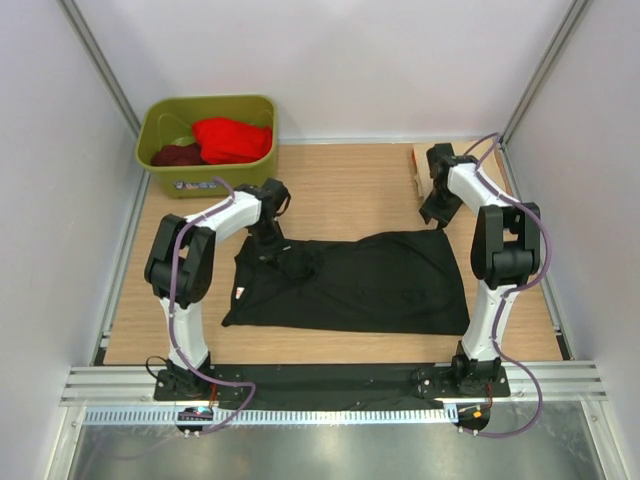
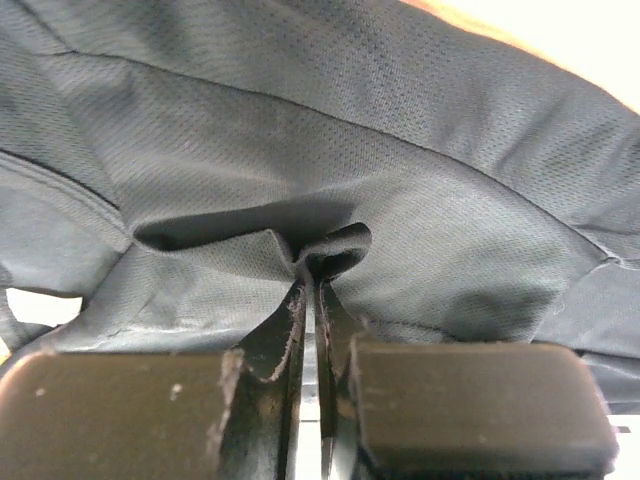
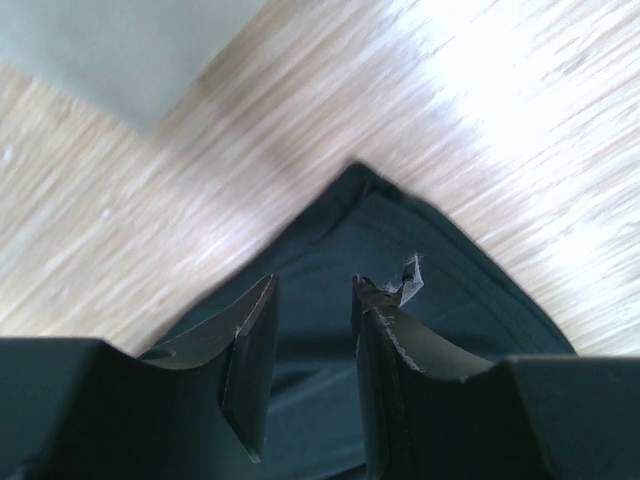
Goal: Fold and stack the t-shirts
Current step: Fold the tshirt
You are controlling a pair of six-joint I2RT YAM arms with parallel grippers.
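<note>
Well beyond the far-left corner of the black t-shirt (image 1: 370, 285) stands an olive-green tub (image 1: 160, 125), with the maroon t-shirt (image 1: 177, 155) bunched in its left part and the red t-shirt (image 1: 232, 140) heaped beside it on the right. The black t-shirt itself lies spread across the middle of the wooden table (image 1: 340, 180), mostly flat, and rumpled toward its left end. On that rumpled left part, near the far edge, sits the left gripper (image 1: 268, 245). In the left wrist view its fingers (image 2: 290, 330) are pressed nearly together with a raised fold of the dark cloth pinched between the tips. At the black t-shirt's far-right corner the right gripper (image 1: 437, 212) points down. In the right wrist view its jaws stand part-way apart above that corner, with nothing between them. Just past the same corner, further back, lies a small beige t-shirt (image 1: 420, 165), partly hidden by the right arm.
</note>
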